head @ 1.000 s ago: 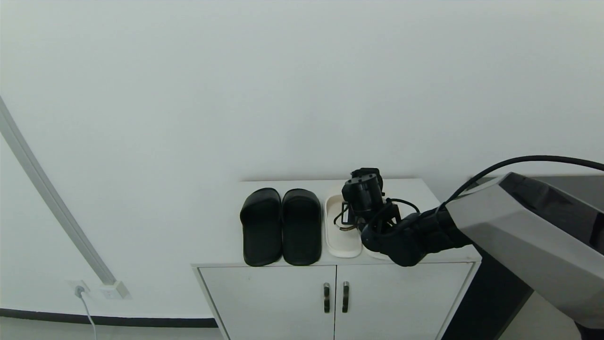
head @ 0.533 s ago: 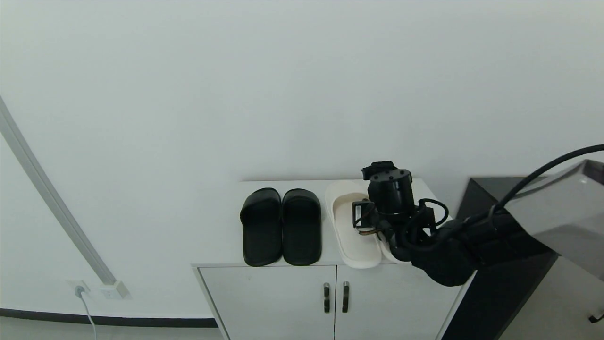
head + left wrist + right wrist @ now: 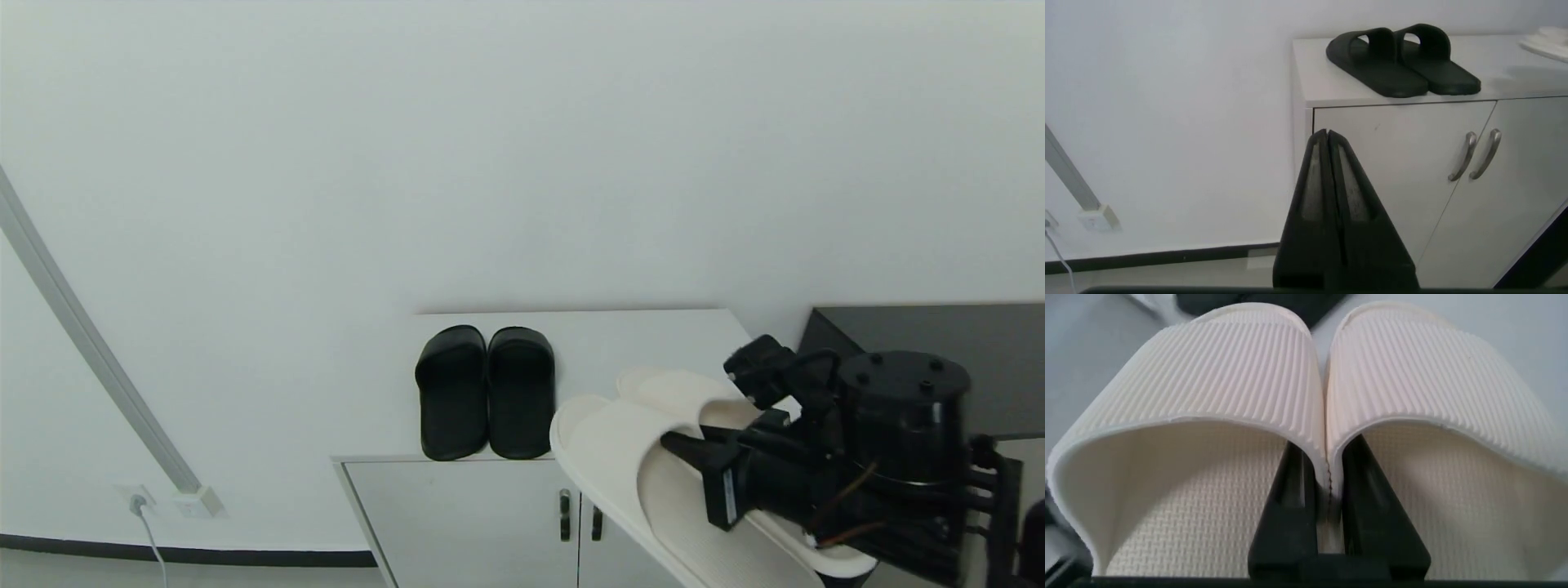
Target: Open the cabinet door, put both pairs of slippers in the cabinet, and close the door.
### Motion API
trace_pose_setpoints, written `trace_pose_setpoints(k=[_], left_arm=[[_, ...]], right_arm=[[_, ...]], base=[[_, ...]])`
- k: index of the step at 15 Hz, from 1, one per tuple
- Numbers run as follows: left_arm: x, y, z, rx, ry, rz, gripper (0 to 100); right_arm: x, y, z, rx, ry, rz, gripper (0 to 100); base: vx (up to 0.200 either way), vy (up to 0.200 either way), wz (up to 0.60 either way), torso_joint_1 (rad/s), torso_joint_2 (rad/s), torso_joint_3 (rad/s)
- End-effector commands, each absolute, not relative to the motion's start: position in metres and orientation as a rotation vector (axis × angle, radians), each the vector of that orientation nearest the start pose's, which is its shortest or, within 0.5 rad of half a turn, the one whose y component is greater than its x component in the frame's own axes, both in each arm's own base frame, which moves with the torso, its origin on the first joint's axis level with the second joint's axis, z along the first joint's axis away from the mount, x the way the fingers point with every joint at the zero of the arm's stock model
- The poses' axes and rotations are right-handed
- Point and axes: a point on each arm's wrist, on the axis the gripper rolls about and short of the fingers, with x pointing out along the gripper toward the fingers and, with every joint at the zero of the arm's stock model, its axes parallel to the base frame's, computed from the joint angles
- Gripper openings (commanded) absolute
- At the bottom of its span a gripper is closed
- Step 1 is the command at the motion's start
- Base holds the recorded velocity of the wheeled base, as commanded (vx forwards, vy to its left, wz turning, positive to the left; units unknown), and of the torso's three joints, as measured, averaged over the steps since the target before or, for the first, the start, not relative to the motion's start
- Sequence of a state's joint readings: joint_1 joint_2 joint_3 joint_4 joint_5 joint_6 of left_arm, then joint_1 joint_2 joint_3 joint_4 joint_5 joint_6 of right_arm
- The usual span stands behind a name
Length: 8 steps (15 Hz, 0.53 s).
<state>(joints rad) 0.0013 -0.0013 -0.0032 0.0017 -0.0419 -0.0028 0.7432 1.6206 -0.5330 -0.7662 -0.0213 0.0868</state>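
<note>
White slippers [image 3: 608, 445]: earlier flat on cabinet top [image 3: 645, 331], right of centre. Now lifted off, held in air at lower right of frame, toes toward upper left. Right gripper [image 3: 690, 453]: withdrawn from centre-right to lower right corner, nearer camera, clamped on pair's inner strap edges.

Two black slippers [image 3: 451, 392], two white slippers [image 3: 620, 457], one cabinet [image 3: 645, 335] (two doors [image 3: 465, 523], two handles [image 3: 564, 514]).

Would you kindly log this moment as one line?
right pincer: shut on white slippers | left pincer: shut | black slippers: on cabinet | doors: closed
</note>
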Motion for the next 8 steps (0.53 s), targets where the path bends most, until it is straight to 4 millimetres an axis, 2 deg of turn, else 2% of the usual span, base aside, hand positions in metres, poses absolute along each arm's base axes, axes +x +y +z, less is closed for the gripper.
trace_pose_setpoints(k=[1,6,8], left_arm=[[-0.0231,-0.001,0.0762,-0.003,-0.001,-0.04,0],[-0.0231,-0.001,0.0762,-0.003,-0.001,-0.04,0],[-0.0231,-0.001,0.0762,-0.003,-0.001,-0.04,0]], right_arm=[[0.1654,0.1554,0.1615,-0.029,0.309,0.758,0],[0.1589,0.1585,0.1572,-0.042,0.332,0.791,0],[0.1579,0.1589,0.155,-0.046,0.34,0.794,0]], base=[[0.0,0.0,0.0,0.0,0.0,0.0],[0.0,0.0,0.0,0.0,0.0,0.0],[-0.2,0.0,0.0,0.007,0.0,0.002]])
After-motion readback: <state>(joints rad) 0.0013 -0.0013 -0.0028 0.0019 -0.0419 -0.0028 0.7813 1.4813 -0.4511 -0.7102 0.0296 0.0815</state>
